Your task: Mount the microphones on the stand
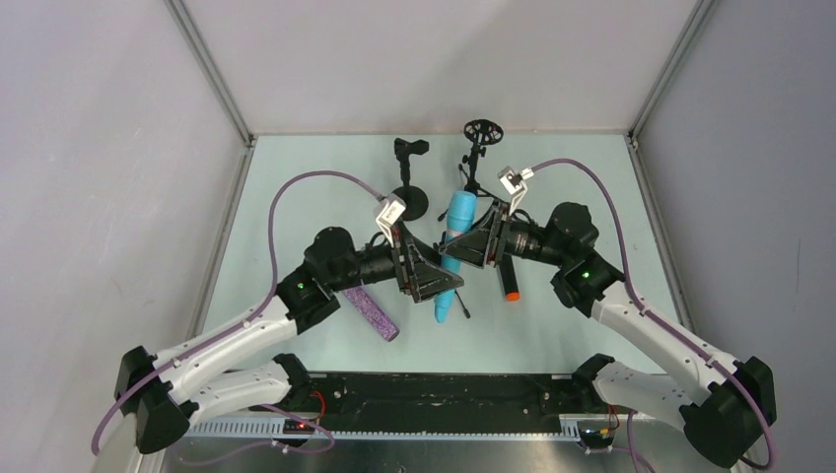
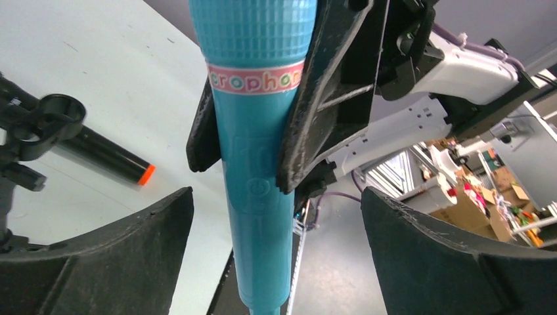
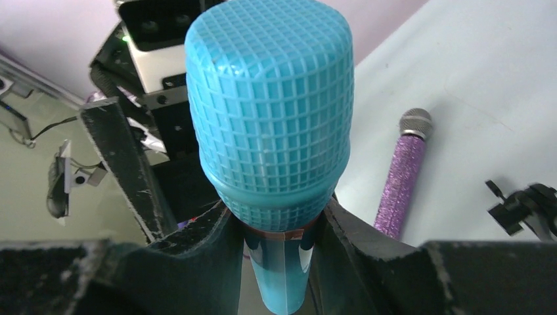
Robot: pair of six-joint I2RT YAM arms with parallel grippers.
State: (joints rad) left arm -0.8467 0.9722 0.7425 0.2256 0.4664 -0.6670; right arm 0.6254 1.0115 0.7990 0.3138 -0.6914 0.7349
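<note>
Pale green tabletop (image 1: pixel 296 177) walled in grey carries two black stands at its far side: one with a spring clip on a round base (image 1: pixel 411 150), one topped by a ring-shaped holder (image 1: pixel 483 130). Both arms meet mid-table over the turquoise plastic microphone with a gridded head (image 1: pixel 458 212), which appears to be lifted off the surface. The right gripper (image 3: pixel 276 216) is clamped on it just under the head, at the pink label band. The left gripper (image 2: pixel 276 197) has its jaws spread wide on either side of the lower handle, touching nothing. The purple glitter microphone with a silver mesh head (image 3: pixel 402 177) lies flat on the left, and the black microphone with an orange end (image 2: pixel 108 154) lies flat near the stands. The step seems to be carrying the turquoise one to a holder. The left arm should back straight off first. The high grip leaves the handle free, so press that in slowly without tipping the light stand.
</note>
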